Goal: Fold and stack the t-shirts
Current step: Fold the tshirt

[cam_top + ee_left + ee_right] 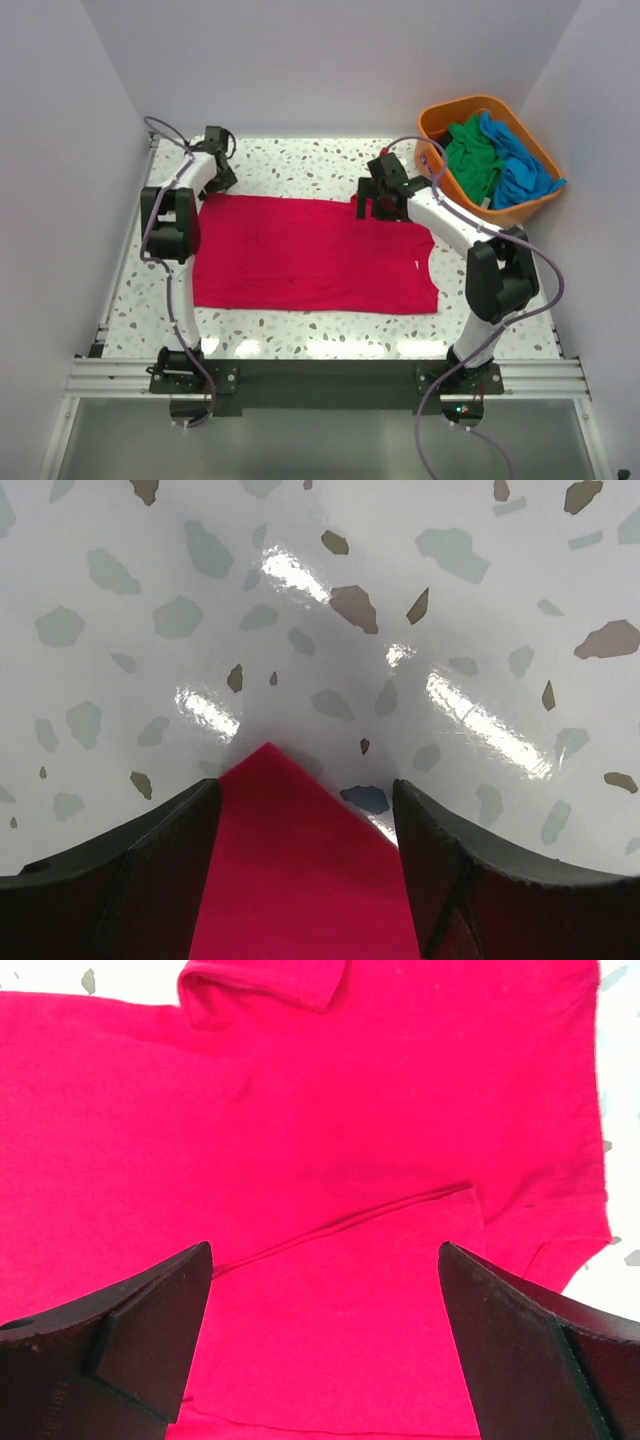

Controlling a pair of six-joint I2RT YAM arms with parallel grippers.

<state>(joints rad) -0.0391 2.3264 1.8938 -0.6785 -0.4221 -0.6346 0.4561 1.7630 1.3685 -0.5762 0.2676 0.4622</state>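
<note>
Now the crimson t-shirt (310, 255) lies flat on the counter (300, 165), left fingers (120, 880) spread astride its far corner, right fingers (130, 1345) spread above a sleeve; both should pinch together and lift evenly.

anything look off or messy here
Nothing is spilled or damaged. The red t-shirt lies spread on the table, with one sleeve doubled back on itself. The green t-shirt and blue t-shirt sit crumpled in the orange basket, and the blue one droops over its rim.
</note>
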